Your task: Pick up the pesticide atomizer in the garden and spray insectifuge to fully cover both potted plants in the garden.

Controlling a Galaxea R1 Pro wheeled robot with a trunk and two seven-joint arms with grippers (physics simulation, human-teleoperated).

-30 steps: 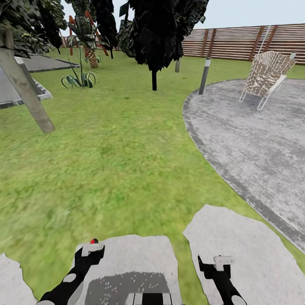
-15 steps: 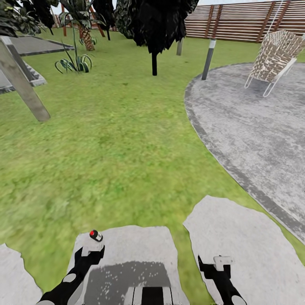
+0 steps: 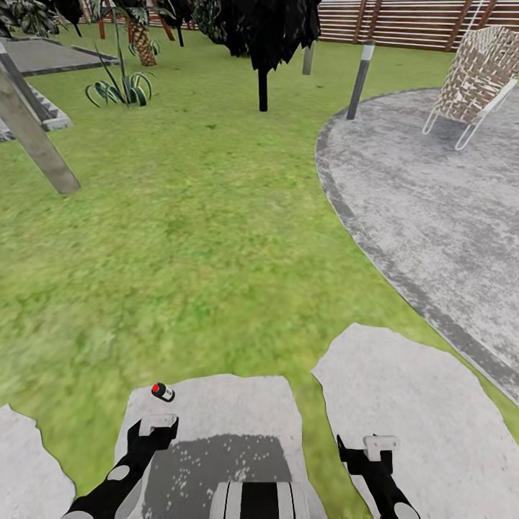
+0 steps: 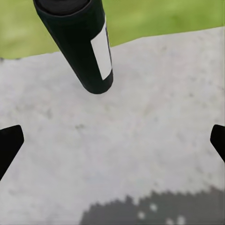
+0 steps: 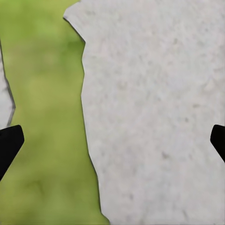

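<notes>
The pesticide atomizer (image 3: 162, 391), a small black cylinder with a red top, stands on a pale stepping stone (image 3: 238, 411) just ahead of my left gripper (image 3: 156, 424). In the left wrist view the atomizer (image 4: 79, 42) shows a white label and sits beyond the open left gripper (image 4: 112, 140), apart from both fingers. My right gripper (image 3: 378, 444) hangs open over the neighbouring stone (image 3: 404, 404). The right gripper (image 5: 112, 140) holds nothing, with stone and grass below it. The two potted plants are out of view.
Green lawn (image 3: 187, 238) stretches ahead. A round grey paved area (image 3: 440, 202) lies at the right with a woven chair (image 3: 479, 76) and a lamp post (image 3: 359, 81). A dark tree (image 3: 263, 43), a spiky plant (image 3: 115, 90), a slanted post (image 3: 32, 130) and the slat fence (image 3: 404, 21) stand beyond.
The whole picture has slid upward, so the camera has tilted down. The atomizer now shows a little farther ahead of the left gripper. Both grippers keep their places in the view.
</notes>
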